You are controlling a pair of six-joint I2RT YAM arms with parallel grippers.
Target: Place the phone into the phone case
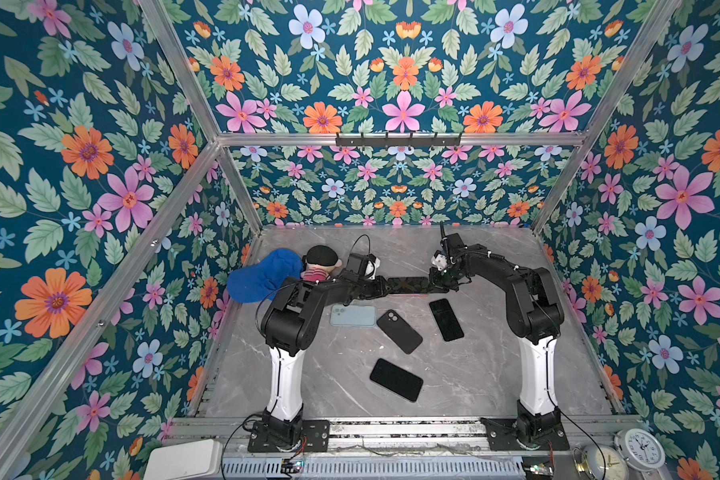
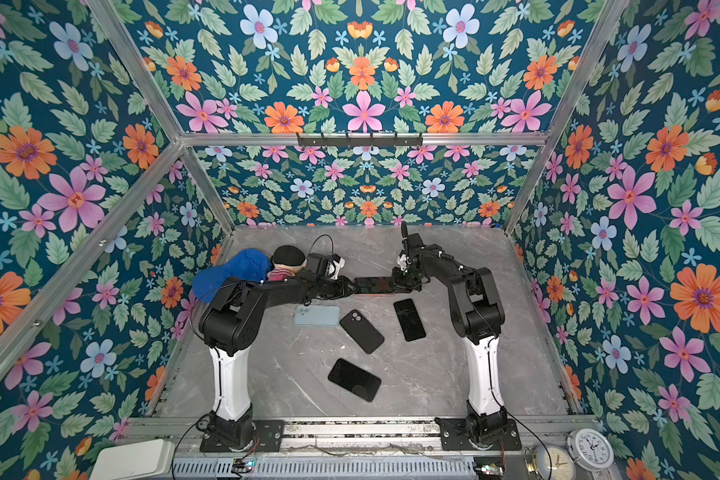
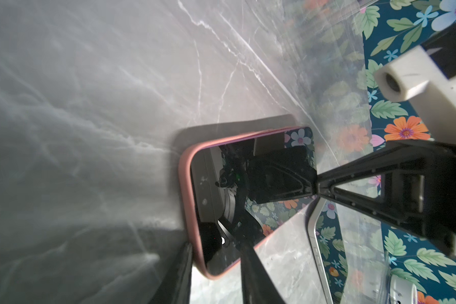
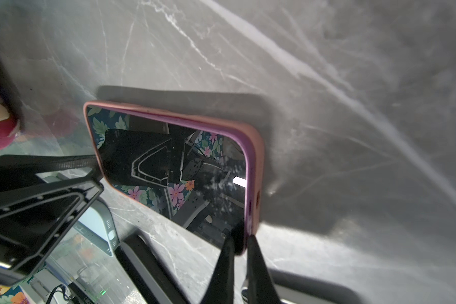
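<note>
The black, glossy-screened rectangular phone (image 1: 407, 286) sits screen up inside the pink, round-cornered rubbery phone case (image 4: 256, 163). The case rim borders the glass on every side I can see. The pair lies lengthwise between the two grippers, toward the back middle of the grey marble-patterned table (image 1: 495, 374). I cannot tell whether it rests flat or is raised slightly.

The right gripper (image 4: 240, 237) is pinched tight on the case rim at one corner. The left gripper (image 3: 216, 247) stands partly apart across the opposite end, with one finger (image 3: 184, 276) against the outer rim and the other on the glass. I cannot tell whether it squeezes.

Nearer the arm bases I note a pale blue rectangular slab (image 1: 353, 316). Just beside it is a black slab with camera lenses (image 1: 399, 331), and two plain black slabs (image 1: 446, 320) (image 1: 395, 379) lie further off. A blue fabric cap (image 1: 262, 276) and a small doll in a black hat (image 1: 321, 264) lie behind the left arm.
</note>
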